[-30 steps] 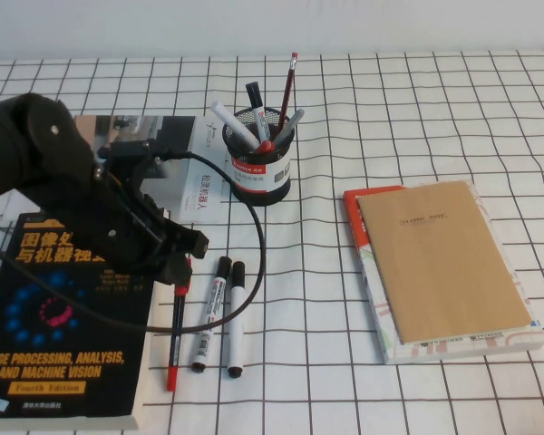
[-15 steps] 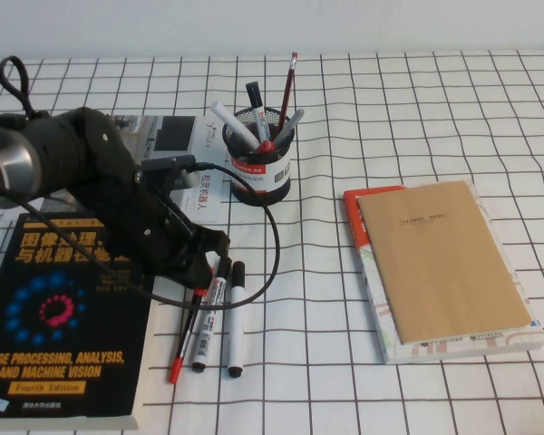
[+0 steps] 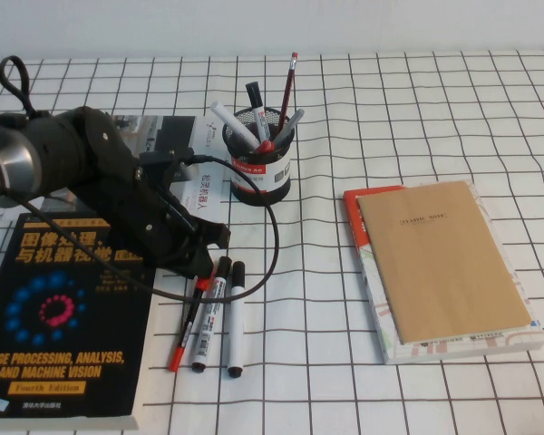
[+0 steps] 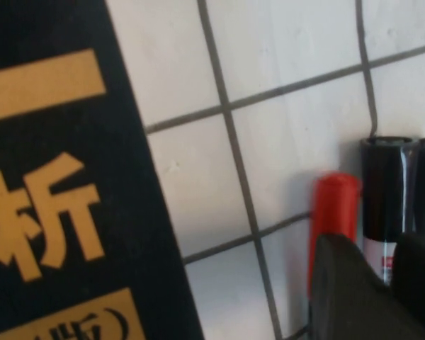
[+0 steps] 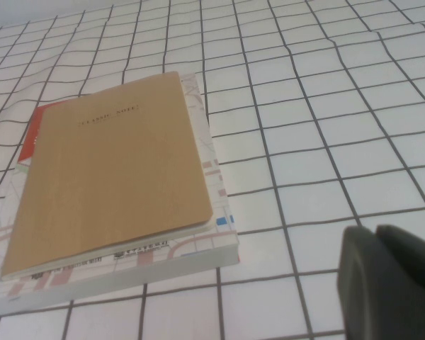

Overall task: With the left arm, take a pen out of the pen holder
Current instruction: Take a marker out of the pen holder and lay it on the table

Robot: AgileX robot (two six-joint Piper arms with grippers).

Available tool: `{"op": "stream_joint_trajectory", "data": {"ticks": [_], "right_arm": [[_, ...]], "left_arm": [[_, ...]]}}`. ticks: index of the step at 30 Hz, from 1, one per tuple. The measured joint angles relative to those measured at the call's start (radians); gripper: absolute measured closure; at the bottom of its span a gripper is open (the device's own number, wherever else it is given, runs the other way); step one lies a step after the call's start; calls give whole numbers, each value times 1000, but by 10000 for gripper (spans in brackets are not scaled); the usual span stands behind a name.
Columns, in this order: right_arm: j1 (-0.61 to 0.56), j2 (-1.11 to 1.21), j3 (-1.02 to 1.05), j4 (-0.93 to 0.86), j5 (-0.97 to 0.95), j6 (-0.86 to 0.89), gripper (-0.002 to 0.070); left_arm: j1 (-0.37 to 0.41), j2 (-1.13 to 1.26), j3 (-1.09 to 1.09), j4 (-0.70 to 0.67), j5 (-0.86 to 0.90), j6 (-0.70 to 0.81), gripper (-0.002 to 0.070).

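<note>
Practically finished: red pen (image 3: 183, 331) lies at pen holder's (image 3: 263, 177) seven o'clock beneath my slightly parted, seemingly empty left gripper (image 3: 202, 265); right gripper (image 5: 393, 283) idles beside notebook (image 3: 440, 263).

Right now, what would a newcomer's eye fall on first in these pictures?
The black left arm stretches over the big dark textbook, its left gripper low above the tops of a red pen and two markers lying on the checked cloth. Behind stands the mesh pen holder, bristling with pens; the right gripper hangs near the tan notebook at right.
</note>
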Motion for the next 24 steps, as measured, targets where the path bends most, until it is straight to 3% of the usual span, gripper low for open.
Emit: {"op": "stream_joint_trajectory", "data": {"ticks": [6,15,24], "right_arm": [[0,0,0,0,0,0,693],[0,0,0,0,0,0,693],[0,0,0,0,0,0,692]], "left_arm": [[0,0,0,0,-4,-22,488],[0,-129,2,54,-9,-34,480],[-28,-530,241,204,-253,-34,657]]}}
